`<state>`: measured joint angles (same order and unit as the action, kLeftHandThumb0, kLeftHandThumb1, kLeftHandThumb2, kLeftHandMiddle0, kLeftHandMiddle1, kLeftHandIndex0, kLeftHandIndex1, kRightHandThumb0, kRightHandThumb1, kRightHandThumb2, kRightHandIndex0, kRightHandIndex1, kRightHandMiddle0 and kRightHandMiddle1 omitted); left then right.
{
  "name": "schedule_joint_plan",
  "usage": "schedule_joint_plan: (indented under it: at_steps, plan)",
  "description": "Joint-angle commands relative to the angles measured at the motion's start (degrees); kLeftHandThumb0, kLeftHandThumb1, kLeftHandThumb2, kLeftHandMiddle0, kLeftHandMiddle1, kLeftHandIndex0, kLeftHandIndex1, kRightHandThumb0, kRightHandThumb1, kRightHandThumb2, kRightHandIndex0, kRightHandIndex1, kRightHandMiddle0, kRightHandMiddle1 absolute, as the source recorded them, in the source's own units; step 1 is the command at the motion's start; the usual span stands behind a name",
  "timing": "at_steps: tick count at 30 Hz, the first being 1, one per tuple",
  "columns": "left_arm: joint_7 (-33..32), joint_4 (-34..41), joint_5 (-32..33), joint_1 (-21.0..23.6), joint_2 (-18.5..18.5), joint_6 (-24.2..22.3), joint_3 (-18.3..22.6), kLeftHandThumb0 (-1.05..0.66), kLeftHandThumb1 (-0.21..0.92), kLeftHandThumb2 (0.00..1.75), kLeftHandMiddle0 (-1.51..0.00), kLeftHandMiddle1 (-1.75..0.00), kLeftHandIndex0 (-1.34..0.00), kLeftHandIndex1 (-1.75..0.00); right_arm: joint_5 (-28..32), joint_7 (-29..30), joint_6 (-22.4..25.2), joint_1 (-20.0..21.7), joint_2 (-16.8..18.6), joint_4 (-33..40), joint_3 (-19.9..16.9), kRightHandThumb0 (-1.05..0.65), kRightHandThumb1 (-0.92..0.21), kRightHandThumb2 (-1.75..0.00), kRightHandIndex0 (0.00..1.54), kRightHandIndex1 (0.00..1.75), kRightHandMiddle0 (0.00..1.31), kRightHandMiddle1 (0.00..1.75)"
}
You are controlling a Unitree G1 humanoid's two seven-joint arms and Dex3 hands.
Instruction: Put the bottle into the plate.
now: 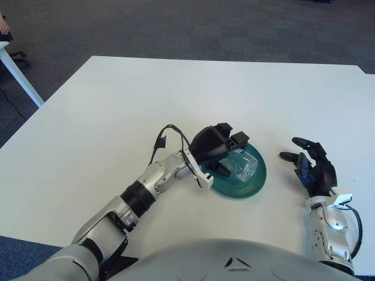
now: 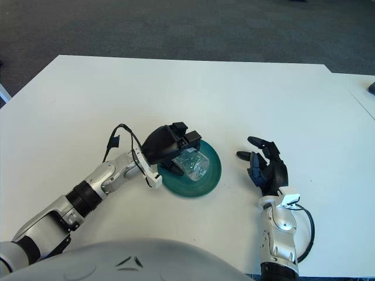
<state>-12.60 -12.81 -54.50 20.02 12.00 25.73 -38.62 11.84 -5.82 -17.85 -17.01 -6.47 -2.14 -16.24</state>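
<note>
Bottle (image 1: 241, 166) on its side in green plate (image 1: 249, 187), left robot hand (image 1: 218, 146) curled around it.

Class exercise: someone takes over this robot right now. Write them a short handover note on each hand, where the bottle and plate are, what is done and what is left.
Left hand: over the green plate, fingers curled around the clear bottle, which lies on its side.
Right hand: idle to the right of the plate, fingers spread, holding nothing.
Plate: on the white table, back from the front edge.
Done: bottle brought over the plate, apparently down in it; contact cannot be confirmed.
Left: open the left hand, release the bottle, draw the arm away.
</note>
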Motion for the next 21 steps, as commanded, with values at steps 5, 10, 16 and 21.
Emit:
schedule_joint_plan:
  at_steps: [5,10,16,21]
  plan:
    - [2.15,-2.85,-0.22,0.56,-0.03,-0.87,-0.66,-0.43,0.44,1.16,-1.07,-1.75,-0.51,-1.75,-0.5,0.33,0.72,-0.74,0.55,1.3,0.2,-0.52,-0.9,-0.57,0.57,0.91,0.29,1.0]
    - [2.29,-5.58,-1.01,2.55,-0.16,0.08,-1.59,-0.42,0.48,1.1,-1.08,-1.75,-0.48,-1.75,-0.54,0.38,0.86,-1.06,0.66,1.8,0.27,-0.52,-0.9,-0.57,0.57,0.91,0.29,1.0]
    - [2.21,-5.52,-0.88,2.62,0.08,0.3,-1.67,-0.41,0.5,1.08,-1.08,-1.75,-0.47,-1.75,-0.61,0.44,1.01,-1.26,0.77,2.17,0.35,-0.52,-0.9,-0.57,0.57,0.91,0.29,1.0]
    - [2.25,-5.35,-0.77,2.59,0.24,0.33,-1.66,-0.41,0.5,1.08,-1.08,-1.75,-0.47,-1.75,-0.68,0.53,1.13,-1.39,0.85,2.45,0.43,-0.52,-0.9,-0.57,0.57,0.91,0.29,1.0]
